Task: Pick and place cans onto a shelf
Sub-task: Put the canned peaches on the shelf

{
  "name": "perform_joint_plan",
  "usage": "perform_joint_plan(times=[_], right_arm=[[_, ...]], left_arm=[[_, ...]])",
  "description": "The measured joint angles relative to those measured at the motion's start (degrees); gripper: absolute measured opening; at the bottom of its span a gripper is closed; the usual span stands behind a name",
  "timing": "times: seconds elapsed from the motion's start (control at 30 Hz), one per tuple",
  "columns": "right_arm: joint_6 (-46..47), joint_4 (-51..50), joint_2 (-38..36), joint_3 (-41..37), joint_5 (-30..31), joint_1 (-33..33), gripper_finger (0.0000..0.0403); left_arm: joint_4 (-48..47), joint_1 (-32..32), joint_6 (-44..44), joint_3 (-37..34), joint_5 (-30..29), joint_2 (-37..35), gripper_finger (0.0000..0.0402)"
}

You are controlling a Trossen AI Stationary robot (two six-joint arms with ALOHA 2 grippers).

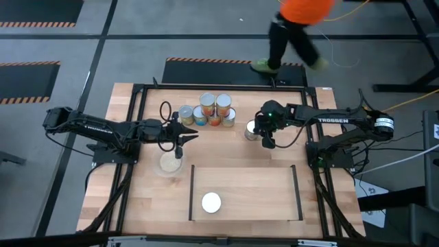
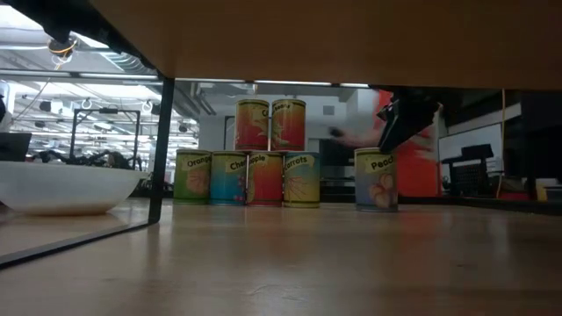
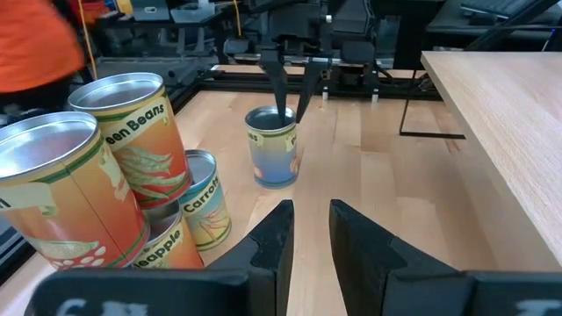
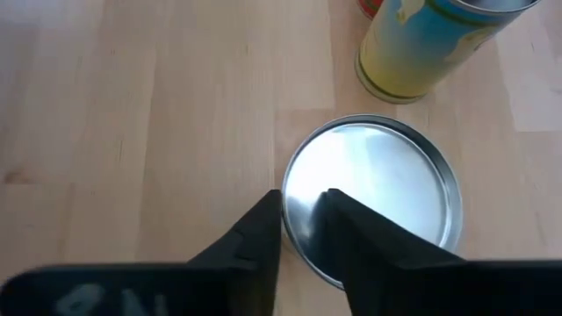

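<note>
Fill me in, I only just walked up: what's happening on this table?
The right pincer is down over a lone can standing apart from the stacked cans, its fingers straddling the can's rim, one inside and one outside. The can stands on the table, not lifted yet. One can already sits on the shelf. The left pincer waits above a clear dish, holding nothing. A person walks past behind the table.

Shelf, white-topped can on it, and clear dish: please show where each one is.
shelf (image 1: 260, 185), high view, wood panel.
can (image 1: 211, 202), high view, its round top.
dish (image 1: 170, 164), high view, its contents.
</note>
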Motion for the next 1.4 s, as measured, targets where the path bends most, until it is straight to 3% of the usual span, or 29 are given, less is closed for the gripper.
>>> perform_joint_plan(times=[0.6, 0.97, 1.4], right_arm=[[0.1, -0.1, 0.0, 0.0, 0.7, 0.0, 0.0008], [0.1, 0.0, -0.1, 0.0, 0.7, 0.0, 0.0004], [0.1, -16.3, 0.1, 16.0, 1.1, 0.5, 0.0002]], left_arm=[[0.0, 0.0, 0.0, 0.0, 0.0, 0.0, 0.0069], [0.0, 0.0, 0.0, 0.0, 0.0, 0.0, 0.0069], [0.0, 0.0, -0.2, 0.0, 0.0, 0.0, 0.0069]])
